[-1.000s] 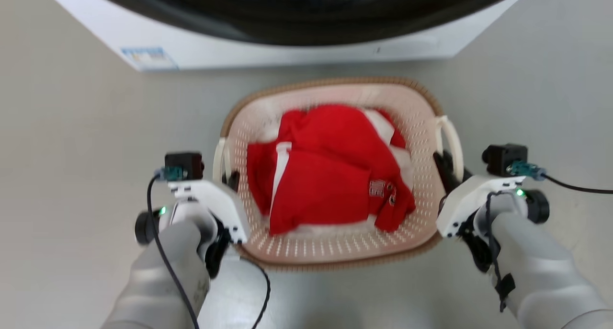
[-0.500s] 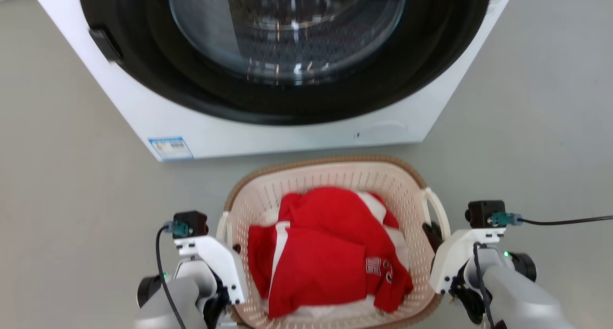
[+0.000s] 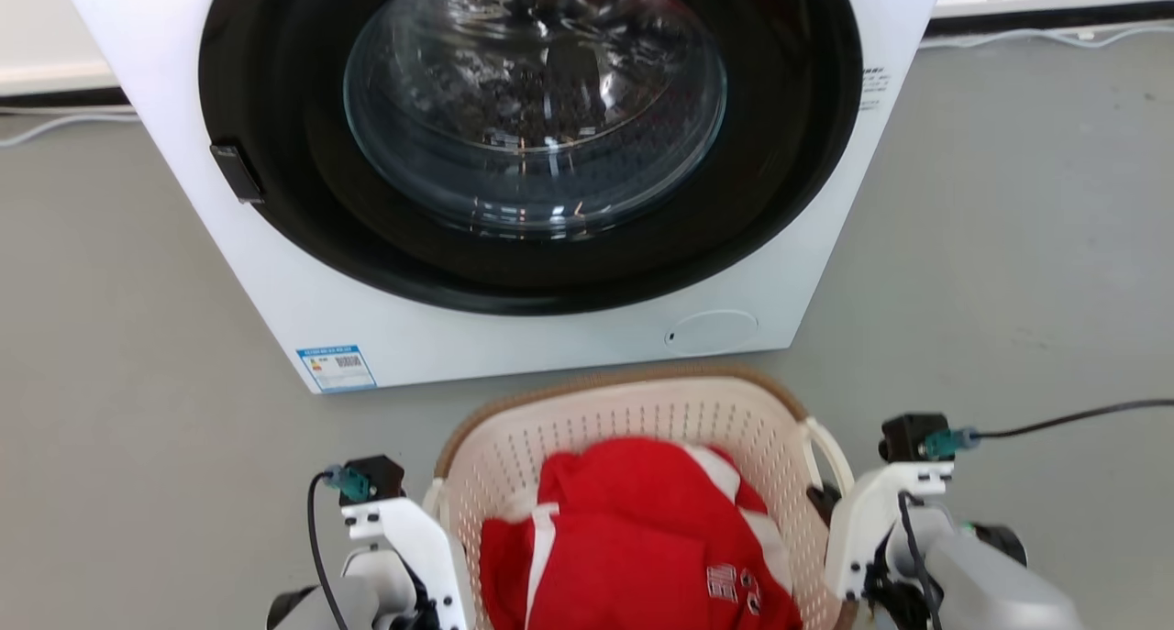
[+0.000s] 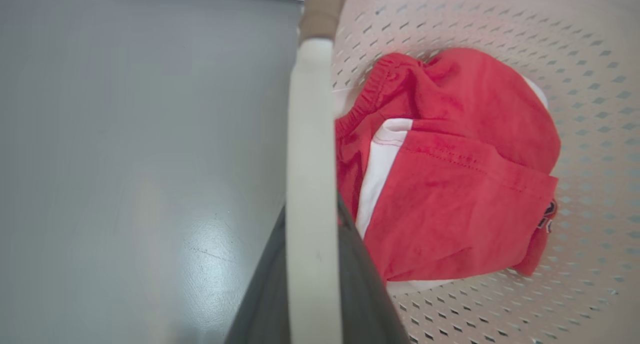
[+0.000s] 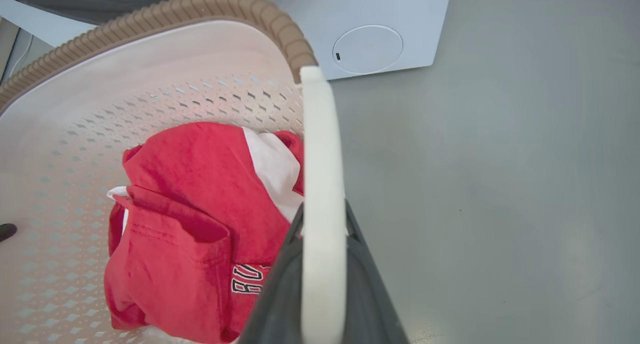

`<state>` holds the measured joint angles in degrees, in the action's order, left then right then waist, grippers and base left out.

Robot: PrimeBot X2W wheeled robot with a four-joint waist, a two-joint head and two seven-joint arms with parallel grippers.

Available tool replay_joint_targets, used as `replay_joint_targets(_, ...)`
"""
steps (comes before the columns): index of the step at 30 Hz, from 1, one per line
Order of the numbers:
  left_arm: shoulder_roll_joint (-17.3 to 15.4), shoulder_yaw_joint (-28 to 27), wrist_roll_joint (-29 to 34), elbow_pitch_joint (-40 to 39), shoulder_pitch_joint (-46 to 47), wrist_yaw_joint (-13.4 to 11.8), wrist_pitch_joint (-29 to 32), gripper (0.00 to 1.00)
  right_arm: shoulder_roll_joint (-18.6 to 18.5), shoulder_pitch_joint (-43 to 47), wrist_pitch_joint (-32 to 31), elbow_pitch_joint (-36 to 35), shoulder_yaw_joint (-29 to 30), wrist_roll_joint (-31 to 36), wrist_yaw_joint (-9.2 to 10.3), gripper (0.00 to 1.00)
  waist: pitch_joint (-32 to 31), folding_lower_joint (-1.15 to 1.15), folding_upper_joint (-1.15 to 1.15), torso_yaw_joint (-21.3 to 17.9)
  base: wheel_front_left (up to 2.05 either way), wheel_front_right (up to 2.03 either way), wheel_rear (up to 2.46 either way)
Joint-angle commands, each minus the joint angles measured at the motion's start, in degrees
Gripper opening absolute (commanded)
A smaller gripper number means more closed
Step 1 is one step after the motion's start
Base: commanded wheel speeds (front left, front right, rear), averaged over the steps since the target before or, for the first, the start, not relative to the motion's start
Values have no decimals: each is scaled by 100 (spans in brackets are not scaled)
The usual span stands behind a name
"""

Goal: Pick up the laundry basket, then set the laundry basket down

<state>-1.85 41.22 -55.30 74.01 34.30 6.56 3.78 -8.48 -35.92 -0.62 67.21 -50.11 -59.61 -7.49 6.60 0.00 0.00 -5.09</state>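
The laundry basket (image 3: 633,401) stands on the floor (image 3: 1009,245) before a white washing machine (image 3: 514,346).
The left gripper (image 4: 312,206) and right gripper (image 5: 322,209) each grasp a loop handle (image 4: 310,133). The floor is grey and the machine's sticker (image 3: 336,367) is illegible. The right wrist view shows partial lettering on the red garment (image 5: 200,184).

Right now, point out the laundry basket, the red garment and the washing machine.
laundry basket (image 3: 624,376), head view, brown far rim.
red garment (image 3: 633,492), head view, upper fold.
washing machine (image 3: 550,346), head view, white front panel.
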Motion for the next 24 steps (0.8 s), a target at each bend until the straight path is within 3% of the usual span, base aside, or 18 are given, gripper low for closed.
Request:
replay_joint_targets(1, -103, -51, -64, -99, -55, 91, 104, 0, -54, 78, -22, -12, -78, -103, 0, 0, -107, 0, 0, -17, 0, 0, 0)
replay_joint_targets(7, -134, 17, -210, -114, -218, 91, 406, 0, -44, 181, -185, 66, -256, -275, 0, 0, -309, 0, 0, -37, 0, 0, 0)
replay_joint_targets(24, -163, 172, -347, -155, -247, 92, 376, 0, -43, 161, -158, 70, -558, -547, 0, 0, -356, 0, 0, -32, 0, 0, 0)
